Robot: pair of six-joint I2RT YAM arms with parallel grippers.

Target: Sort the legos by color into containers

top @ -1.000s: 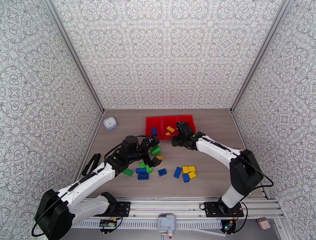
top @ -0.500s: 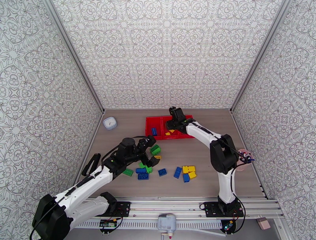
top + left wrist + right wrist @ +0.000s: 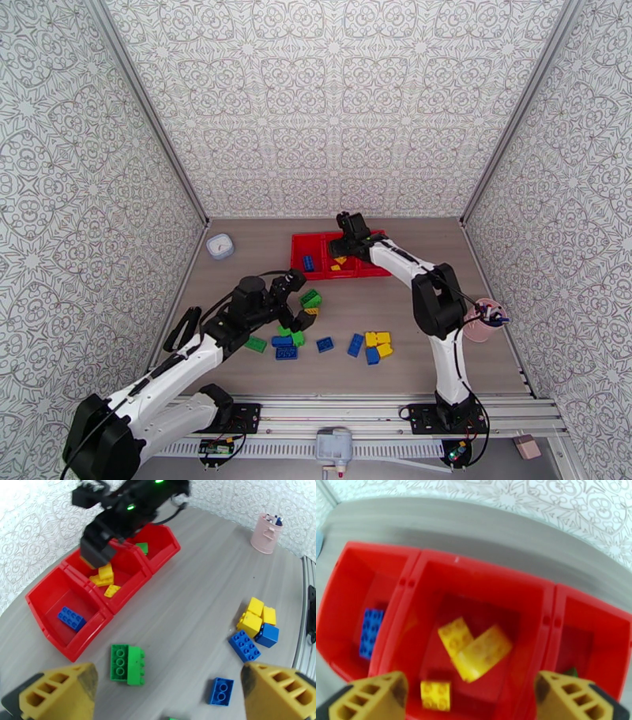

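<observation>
The legos were partly sorted. In the glossy red plastic tray (image 3: 294,272) (image 3: 410,582) (image 3: 114,606), near the far edge of the desk, the compartment toward the left edge held one blue studded brick (image 3: 371,632) (image 3: 71,618). The middle one held a few yellow bricks (image 3: 474,647) (image 3: 103,576), and a green piece (image 3: 141,548) lay in the one toward the right edge.

My right tool (image 3: 345,251) (image 3: 470,693) hung over the middle compartment with its yellow fingers spread and nothing between them, so I judged the yellow drop finished.

The next pick was the right arm's. The left tool (image 3: 304,300) (image 3: 168,693), also spread and empty, hovered over a pair of green bricks (image 3: 127,670) (image 3: 311,298) lying side by side near the desk's centre. Next I had to draw it back, lower the right tool straight and pinch across the flat side walls, not the studs. The plastic looked hard and slick, so an off-centre pinch could have squirted a brick out. The right arm also needed to clear the tray first.

A tight cluster of yellow and blue blocks (image 3: 377,345) (image 3: 256,618) waited nearer the front edge, and more blue and green ones lay under the left arm.

A pink cup of pens (image 3: 479,324) (image 3: 268,533) stood at the right edge.
</observation>
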